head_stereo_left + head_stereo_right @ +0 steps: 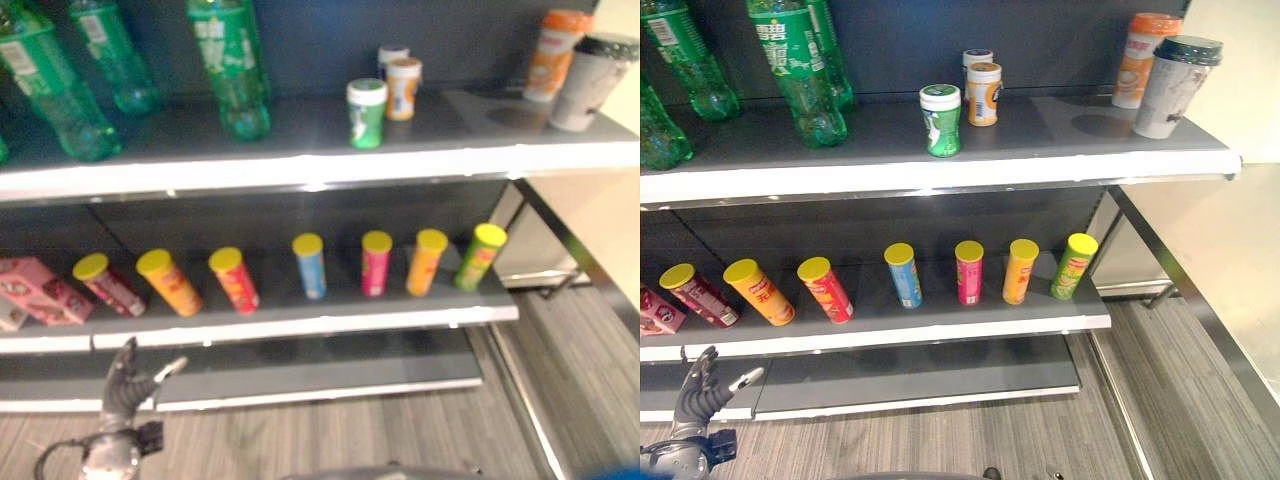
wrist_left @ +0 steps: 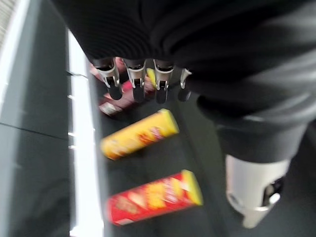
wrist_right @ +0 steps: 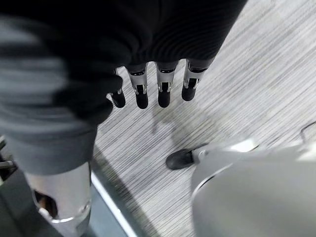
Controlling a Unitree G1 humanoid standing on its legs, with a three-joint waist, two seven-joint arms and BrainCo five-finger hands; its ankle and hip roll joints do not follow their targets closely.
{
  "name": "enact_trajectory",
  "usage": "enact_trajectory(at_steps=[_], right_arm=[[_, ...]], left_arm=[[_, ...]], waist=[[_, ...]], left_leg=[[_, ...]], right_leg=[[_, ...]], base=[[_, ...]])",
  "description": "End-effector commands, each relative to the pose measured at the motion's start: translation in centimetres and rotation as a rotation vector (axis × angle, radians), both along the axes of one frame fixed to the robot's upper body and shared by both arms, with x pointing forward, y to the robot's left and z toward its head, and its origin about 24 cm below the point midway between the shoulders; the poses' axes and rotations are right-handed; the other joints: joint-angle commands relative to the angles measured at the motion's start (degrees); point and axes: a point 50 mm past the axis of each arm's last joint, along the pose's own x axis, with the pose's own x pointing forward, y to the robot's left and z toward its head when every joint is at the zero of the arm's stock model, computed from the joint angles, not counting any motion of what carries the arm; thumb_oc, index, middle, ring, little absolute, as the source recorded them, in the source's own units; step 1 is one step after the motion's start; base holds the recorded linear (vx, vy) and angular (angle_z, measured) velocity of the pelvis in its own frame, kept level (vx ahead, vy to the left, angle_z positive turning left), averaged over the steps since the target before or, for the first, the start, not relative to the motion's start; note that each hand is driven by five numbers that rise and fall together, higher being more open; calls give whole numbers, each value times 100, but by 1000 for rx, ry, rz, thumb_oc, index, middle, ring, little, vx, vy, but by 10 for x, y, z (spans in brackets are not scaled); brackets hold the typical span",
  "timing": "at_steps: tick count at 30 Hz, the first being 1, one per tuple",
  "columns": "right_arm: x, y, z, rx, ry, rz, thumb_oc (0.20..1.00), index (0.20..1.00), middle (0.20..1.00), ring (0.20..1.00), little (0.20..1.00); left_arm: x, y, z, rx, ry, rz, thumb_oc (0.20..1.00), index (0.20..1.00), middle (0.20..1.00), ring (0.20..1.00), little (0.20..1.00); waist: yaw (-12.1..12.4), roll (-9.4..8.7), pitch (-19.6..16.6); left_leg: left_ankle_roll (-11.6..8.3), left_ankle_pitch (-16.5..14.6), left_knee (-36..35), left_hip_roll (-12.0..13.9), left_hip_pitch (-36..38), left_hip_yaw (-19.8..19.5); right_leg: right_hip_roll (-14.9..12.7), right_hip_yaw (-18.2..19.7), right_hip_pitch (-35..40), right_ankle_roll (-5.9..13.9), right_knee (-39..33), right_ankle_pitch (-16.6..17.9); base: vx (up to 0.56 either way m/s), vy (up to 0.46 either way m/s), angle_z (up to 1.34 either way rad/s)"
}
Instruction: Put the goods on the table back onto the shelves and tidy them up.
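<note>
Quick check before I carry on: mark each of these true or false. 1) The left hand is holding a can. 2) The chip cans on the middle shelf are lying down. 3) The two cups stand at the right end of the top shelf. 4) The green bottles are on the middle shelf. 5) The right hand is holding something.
1) False: the left hand is open and empty, below the middle shelf.
2) True: the chip cans lie in a row, yellow lids forward.
3) True: the cups stand there.
4) False: the green bottles are on the top shelf.
5) False: the right hand hangs empty, fingers straight.
</note>
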Motion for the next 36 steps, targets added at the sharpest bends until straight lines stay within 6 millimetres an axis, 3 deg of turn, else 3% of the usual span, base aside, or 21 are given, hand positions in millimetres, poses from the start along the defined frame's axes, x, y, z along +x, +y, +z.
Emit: enact_trajectory(at_steps=[1, 2, 3, 6, 7, 8, 11, 13, 15, 18, 19, 20, 21, 25, 26, 27, 28, 36], right_arm=[[12, 3, 1, 5, 27, 81, 1000, 1000, 1000, 1000, 1000], [14, 2, 1, -2, 28, 118, 1000, 1000, 1000, 1000, 1000], [14, 2, 1, 0, 28, 119, 1000, 1000, 1000, 1000, 1000], [20, 0, 2, -16, 23, 183, 1000, 1000, 1000, 1000, 1000], [21, 1, 2, -14, 21, 182, 1000, 1000, 1000, 1000, 1000], [24, 0, 3, -28, 15, 215, 1000, 1000, 1000, 1000, 1000], [26, 1, 3, -33, 16, 253, 1000, 1000, 1000, 1000, 1000], [25, 3, 2, -46, 27, 317, 1000, 1000, 1000, 1000, 1000], [23, 5, 1, -43, 29, 318, 1000, 1000, 1000, 1000, 1000], [23, 7, 1, -37, 28, 330, 1000, 1000, 1000, 1000, 1000], [27, 16, 0, -21, 13, 392, 1000, 1000, 1000, 1000, 1000], [28, 19, -1, -23, 4, 397, 1000, 1000, 1000, 1000, 1000], [27, 19, -1, -26, 7, 412, 1000, 1000, 1000, 1000, 1000], [32, 19, 0, -42, -8, 421, 1000, 1000, 1000, 1000, 1000], [35, 22, 0, -46, -19, 429, 1000, 1000, 1000, 1000, 1000], [35, 17, 0, -65, 0, 411, 1000, 1000, 1000, 1000, 1000], [34, 19, 0, -51, 8, 409, 1000, 1000, 1000, 1000, 1000], [35, 25, -1, -31, 15, 458, 1000, 1000, 1000, 1000, 1000]], left_arm=[[21, 6, 69, 131, -329, -67, 1000, 1000, 1000, 1000, 1000], [24, 7, 95, 216, -421, -85, 1000, 1000, 1000, 1000, 1000], [24, 8, 96, 217, -422, -84, 1000, 1000, 1000, 1000, 1000], [37, 7, 140, 347, -585, -132, 1000, 1000, 1000, 1000, 1000], [38, 7, 140, 348, -587, -133, 1000, 1000, 1000, 1000, 1000], [47, 4, 166, 394, -703, -153, 1000, 1000, 1000, 1000, 1000], [55, -1, 181, 395, -779, -179, 1000, 1000, 1000, 1000, 1000], [60, -9, 210, 372, -937, -227, 1000, 1000, 1000, 1000, 1000], [63, -9, 218, 351, -974, -233, 1000, 1000, 1000, 1000, 1000], [71, -9, 223, 341, -978, -253, 1000, 1000, 1000, 1000, 1000], [94, -6, 185, 252, -818, -246, 1000, 1000, 1000, 1000, 1000], [98, 0, 168, 204, -771, -198, 1000, 1000, 1000, 1000, 1000], [103, -3, 158, 167, -742, -206, 1000, 1000, 1000, 1000, 1000], [104, -4, 156, 152, -750, -196, 1000, 1000, 1000, 1000, 1000], [109, -12, 139, 77, -716, -203, 1000, 1000, 1000, 1000, 1000], [115, -73, 199, 113, -936, -484, 1000, 1000, 1000, 1000, 1000], [118, -81, 198, 90, -925, -533, 1000, 1000, 1000, 1000, 1000], [140, -76, 185, 29, -834, -497, 1000, 1000, 1000, 1000, 1000]], waist=[[54, -41, -126], [92, -18, -123], [83, -26, -118], [89, 17, -125], [87, 8, -112], [50, 44, -138], [-7, 60, -152], [-111, 103, -176], [-188, 131, -193], [-272, 152, -209], [-402, 157, -187], [-465, 149, -191], [-480, 156, -202], [-486, 158, -207], [-532, 144, -204], [-572, 189, -238], [-584, 189, -223], [-732, 162, -262]], left_leg=[[-259, -76, 45, 212, -272, -47], [-271, -68, 45, 216, -281, -83], [-273, -68, 45, 216, -279, -88], [-299, -51, 45, 215, -279, -140], [-300, -50, 45, 215, -278, -149], [-317, -32, 45, 217, -276, -169], [-331, -29, 45, 221, -269, -175], [-351, -28, 45, 223, -243, -160], [-358, -26, 45, 227, -229, -139], [-364, -32, 45, 238, -198, -87], [-376, -25, 45, 245, -176, -6], [-376, -37, 45, 239, -164, 21], [-376, -43, 45, 246, -154, 40], [-376, -51, 45, 249, -151, 54], [-374, -46, 45, 244, -154, 68], [-345, -57, 45, 229, -151, 74], [-339, -73, 45, 228, -126, 100], [-346, -122, 45, 273, -10, 277]], right_leg=[[-377, 338, 402, 641, 39, -667], [-375, 309, 420, 639, 39, -682], [-375, 304, 423, 638, 39, -684], [-371, 267, 452, 637, 39, -702], [-371, 259, 457, 636, 39, -704], [-372, 253, 471, 628, 39, -714], [-376, 244, 495, 621, 39, -723], [-375, 243, 536, 616, 39, -745], [-371, 262, 544, 614, 39, -748], [-370, 302, 558, 610, 39, -745], [-374, 352, 544, 613, 39, -726], [-377, 390, 533, 608, 39, -723], [-374, 417, 526, 606, 39, -720], [-378, 425, 527, 605, 39, -723], [-384, 437, 522, 597, 39, -722], [-378, 407, 545, 587, 39, -732], [-376, 423, 552, 579, 39, -733], [-386, 561, 579, 582, 39, -714]], base=[[-8, -64, 23], [-2, -48, 21], [-5, -41, 12], [-8, -32, 13], [1, -36, 15], [2, -22, 12], [12, -20, 12], [11, -11, 3], [8, -10, 7], [5, -3, 2], [-6, 16, -3], [-11, 16, -7], [0, 12, -17], [-4, 4, -22], [7, 8, -10], [11, 13, 4], [21, 11, 17], [13, 6, -11]])
